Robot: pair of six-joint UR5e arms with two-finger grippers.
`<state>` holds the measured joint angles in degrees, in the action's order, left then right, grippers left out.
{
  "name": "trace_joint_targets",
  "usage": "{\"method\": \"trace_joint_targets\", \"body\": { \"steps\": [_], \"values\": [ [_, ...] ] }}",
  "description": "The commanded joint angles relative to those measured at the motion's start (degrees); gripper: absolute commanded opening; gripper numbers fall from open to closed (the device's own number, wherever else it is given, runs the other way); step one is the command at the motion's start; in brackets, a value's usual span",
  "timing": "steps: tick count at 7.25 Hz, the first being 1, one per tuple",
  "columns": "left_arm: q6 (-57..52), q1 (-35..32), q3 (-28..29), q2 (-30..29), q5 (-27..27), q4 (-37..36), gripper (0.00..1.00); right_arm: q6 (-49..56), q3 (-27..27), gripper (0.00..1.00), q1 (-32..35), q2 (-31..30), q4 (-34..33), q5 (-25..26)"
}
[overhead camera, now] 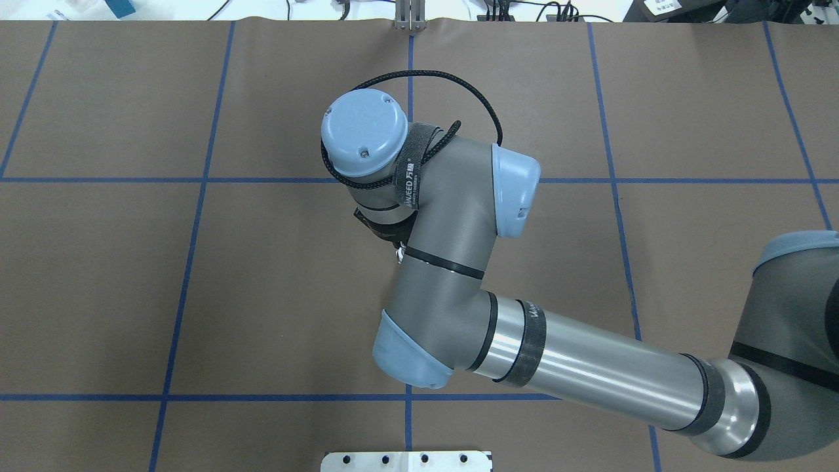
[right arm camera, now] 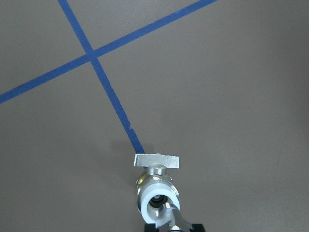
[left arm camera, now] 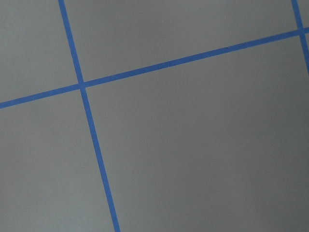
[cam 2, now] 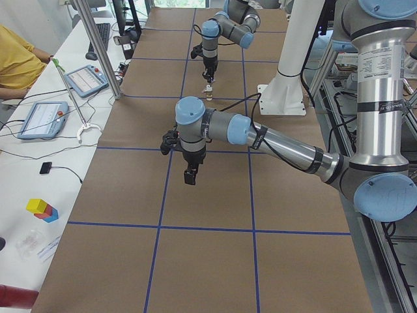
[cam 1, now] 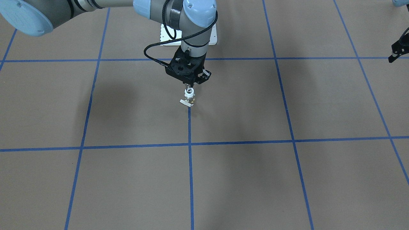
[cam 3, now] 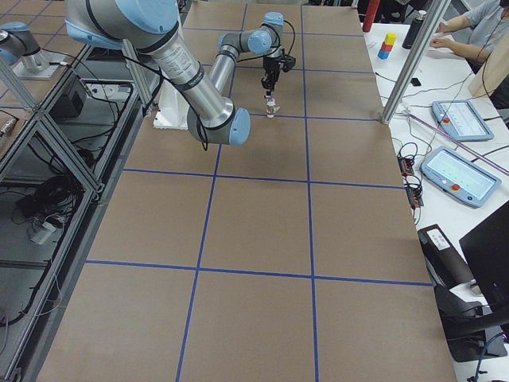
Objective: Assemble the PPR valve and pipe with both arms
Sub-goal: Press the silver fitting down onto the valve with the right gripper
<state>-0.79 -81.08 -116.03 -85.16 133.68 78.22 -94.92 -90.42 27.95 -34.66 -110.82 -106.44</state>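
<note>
The right hand (cam 1: 189,87) points straight down, fingers narrow, pinching what I take for the pipe (right arm camera: 170,213), a small shiny stub whose tip touches the socket rim. The valve (cam 1: 189,97) is held directly beneath it, well above the tabletop (cam 1: 255,179), long axis upright, white socket opening upward. In the right wrist view its flat handle (right arm camera: 157,160) sits at 6 o'clock. The left hand (cam 1: 397,51) hangs well apart, at 3 o'clock in the front-facing view; I cannot tell whether it is wide or narrow. One valve, one pipe, two arms; the right is far nearer.
</note>
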Motion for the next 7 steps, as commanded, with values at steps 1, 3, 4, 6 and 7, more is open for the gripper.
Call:
{"method": "trace_joint_targets", "body": {
  "steps": [1,3,4,6,7],
  "values": [
    [0.0,0.0,0.0,0.0,0.0,0.0,1.00,0.0,-0.1,0.00,0.0,0.2,0.0,0.1],
    [0.0,0.0,0.0,0.0,0.0,0.0,1.00,0.8,-0.1,0.00,0.3,0.4,0.1,0.2],
    [0.0,0.0,0.0,0.0,0.0,0.0,1.00,0.9,0.0,0.00,0.3,0.3,0.1,0.3],
    [0.0,0.0,0.0,0.0,0.0,-0.1,1.00,0.9,0.1,0.00,0.3,-0.1,0.5,0.4],
    [-0.1,0.0,0.0,0.0,0.0,0.0,1.00,0.9,0.4,0.00,0.3,-0.2,1.7,0.4]
  ]
}}
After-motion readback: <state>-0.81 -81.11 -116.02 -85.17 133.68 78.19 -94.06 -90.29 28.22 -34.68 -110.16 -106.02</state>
